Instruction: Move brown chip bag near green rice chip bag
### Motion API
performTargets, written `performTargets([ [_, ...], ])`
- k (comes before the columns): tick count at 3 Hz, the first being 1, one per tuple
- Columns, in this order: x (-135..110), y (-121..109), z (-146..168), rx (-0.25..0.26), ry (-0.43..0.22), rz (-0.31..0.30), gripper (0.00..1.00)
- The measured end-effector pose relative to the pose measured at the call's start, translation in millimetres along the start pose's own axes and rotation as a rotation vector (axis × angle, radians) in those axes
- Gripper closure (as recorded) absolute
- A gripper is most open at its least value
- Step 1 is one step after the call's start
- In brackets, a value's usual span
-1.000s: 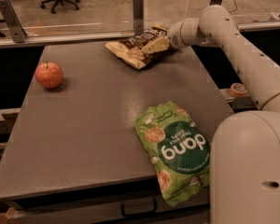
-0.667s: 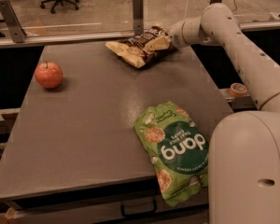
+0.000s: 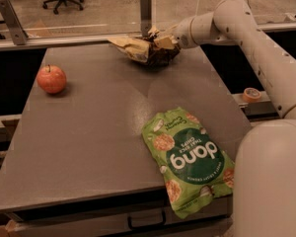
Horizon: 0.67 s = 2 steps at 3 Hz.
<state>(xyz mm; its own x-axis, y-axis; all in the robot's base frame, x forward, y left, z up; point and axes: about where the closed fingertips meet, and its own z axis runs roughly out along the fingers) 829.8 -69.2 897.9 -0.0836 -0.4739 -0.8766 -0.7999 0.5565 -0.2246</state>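
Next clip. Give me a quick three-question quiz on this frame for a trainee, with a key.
1. Which lies nearer the table's far edge: the brown chip bag or the green rice chip bag?
2. True or false: in the camera view, the apple sits left of both bags.
3. Where is the claw?
A. At the brown chip bag's right end.
B. Above the apple.
C. On the green rice chip bag.
Key: 1. the brown chip bag. 2. true. 3. A.
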Motion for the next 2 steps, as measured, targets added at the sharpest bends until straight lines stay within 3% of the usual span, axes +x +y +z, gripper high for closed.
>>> performTargets([
  [1,-31,28,-28,-0.019,-0.035,-0.11,1.0],
  [2,-54,69,-67,-0.04,-0.036,-0.215,1.0],
])
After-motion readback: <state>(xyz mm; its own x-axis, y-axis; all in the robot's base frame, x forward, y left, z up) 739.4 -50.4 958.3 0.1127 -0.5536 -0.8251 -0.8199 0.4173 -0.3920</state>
